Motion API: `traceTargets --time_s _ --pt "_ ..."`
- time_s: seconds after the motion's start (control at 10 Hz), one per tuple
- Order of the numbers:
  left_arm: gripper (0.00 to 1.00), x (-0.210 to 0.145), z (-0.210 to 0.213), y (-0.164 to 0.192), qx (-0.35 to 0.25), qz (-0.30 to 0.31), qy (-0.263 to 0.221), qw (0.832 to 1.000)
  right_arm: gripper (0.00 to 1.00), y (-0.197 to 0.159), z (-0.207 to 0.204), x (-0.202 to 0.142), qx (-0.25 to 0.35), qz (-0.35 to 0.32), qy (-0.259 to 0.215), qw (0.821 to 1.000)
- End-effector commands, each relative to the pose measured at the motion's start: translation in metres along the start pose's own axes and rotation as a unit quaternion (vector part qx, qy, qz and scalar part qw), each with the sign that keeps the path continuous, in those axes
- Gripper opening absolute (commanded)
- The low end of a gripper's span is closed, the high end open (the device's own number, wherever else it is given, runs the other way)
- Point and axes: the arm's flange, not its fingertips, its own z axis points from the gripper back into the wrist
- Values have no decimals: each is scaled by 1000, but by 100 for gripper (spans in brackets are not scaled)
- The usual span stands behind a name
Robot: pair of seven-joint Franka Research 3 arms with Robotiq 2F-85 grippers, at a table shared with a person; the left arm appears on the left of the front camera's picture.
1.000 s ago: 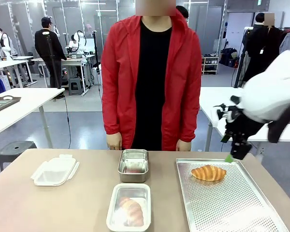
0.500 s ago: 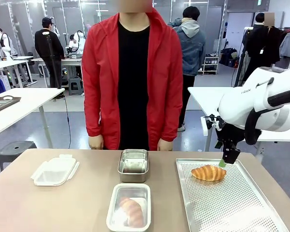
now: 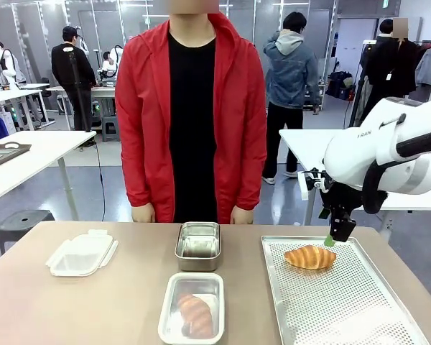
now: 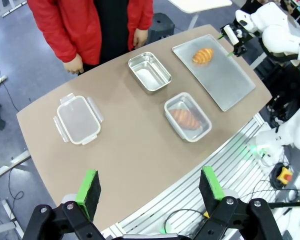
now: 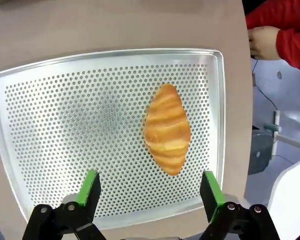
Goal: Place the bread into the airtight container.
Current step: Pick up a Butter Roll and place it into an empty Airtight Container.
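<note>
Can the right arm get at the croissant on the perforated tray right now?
Probably yes. The right gripper hangs open close above the croissant, which lies alone on the tray, nothing covering it; the person's hand is off the tray.

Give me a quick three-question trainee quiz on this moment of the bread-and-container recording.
1. True or false: the golden croissant on the perforated metal tray is gripped by the robot's right hand.
2. How many croissants are in view?
3. Multiple choice: the white plastic lid lies A) on the tray, B) on the table, towards the robot's left, C) on the floor.
Key: 1 false, the hand is open and apart from it. 2 two, the second lies in the near rectangular container. 3 B.
</note>
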Motion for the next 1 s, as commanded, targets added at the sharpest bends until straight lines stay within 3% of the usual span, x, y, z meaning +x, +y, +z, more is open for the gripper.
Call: traceTargets --time_s 0.0,0.9 --pt "100 0 1 0 -9 -8 -1 1000 100 -22 -29 7 13 -3 -12 1000" --pt "100 0 1 0 -9 -8 -1 1000 100 -38 -104 9 62 14 32 997"
